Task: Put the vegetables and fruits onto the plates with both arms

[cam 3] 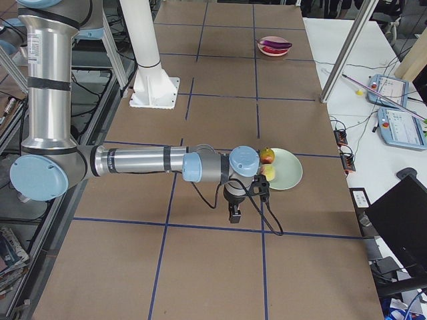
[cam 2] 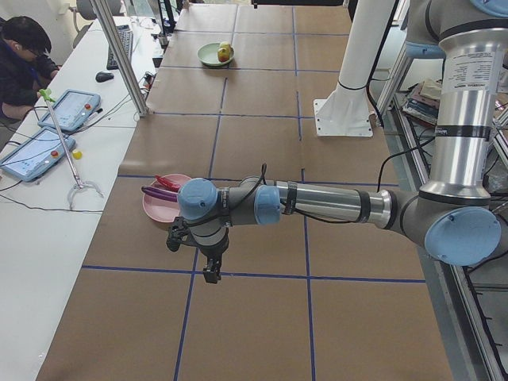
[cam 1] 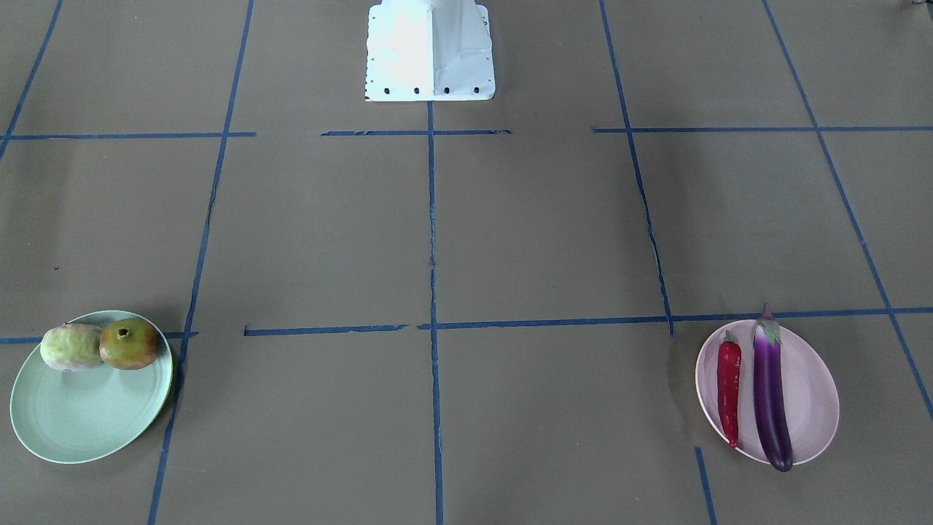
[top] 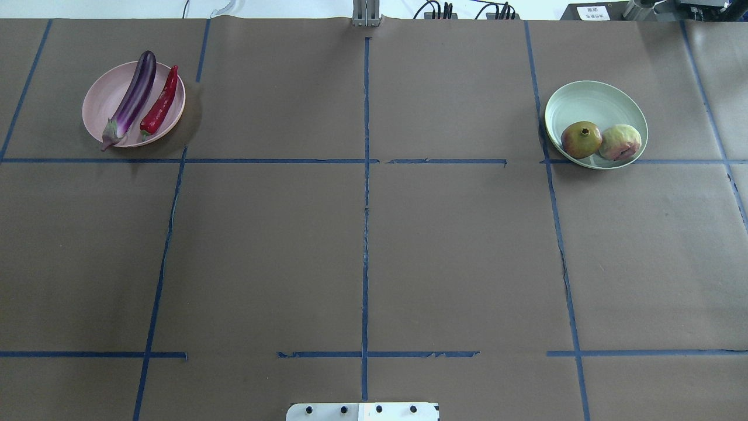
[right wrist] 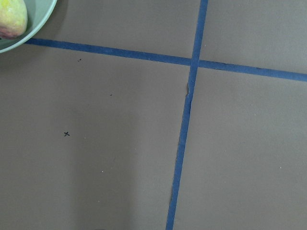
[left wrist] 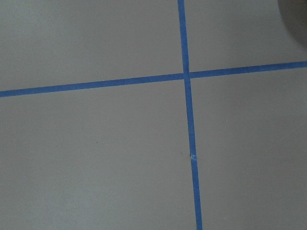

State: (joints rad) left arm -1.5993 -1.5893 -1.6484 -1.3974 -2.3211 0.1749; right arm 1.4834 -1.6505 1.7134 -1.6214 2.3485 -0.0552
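Observation:
The purple eggplant (top: 131, 99) and the red chili pepper (top: 160, 102) lie side by side on the pink plate (top: 99, 111). The pomegranate-like fruit (top: 581, 139) and the pale lumpy ball (top: 620, 142) sit on the mint green plate (top: 590, 99). My left gripper (cam 2: 210, 274) shows only in the exterior left view, above bare table just short of the pink plate (cam 2: 159, 208). My right gripper (cam 3: 235, 215) shows only in the exterior right view, beside the green plate (cam 3: 287, 170). I cannot tell whether either is open or shut.
The brown table is marked with blue tape lines (top: 366, 175). The white base block (cam 1: 430, 51) stands at the robot's edge. An operator (cam 2: 20, 63) sits at a side desk with tablets (cam 2: 67, 111) and a grabber stick (cam 2: 67, 151).

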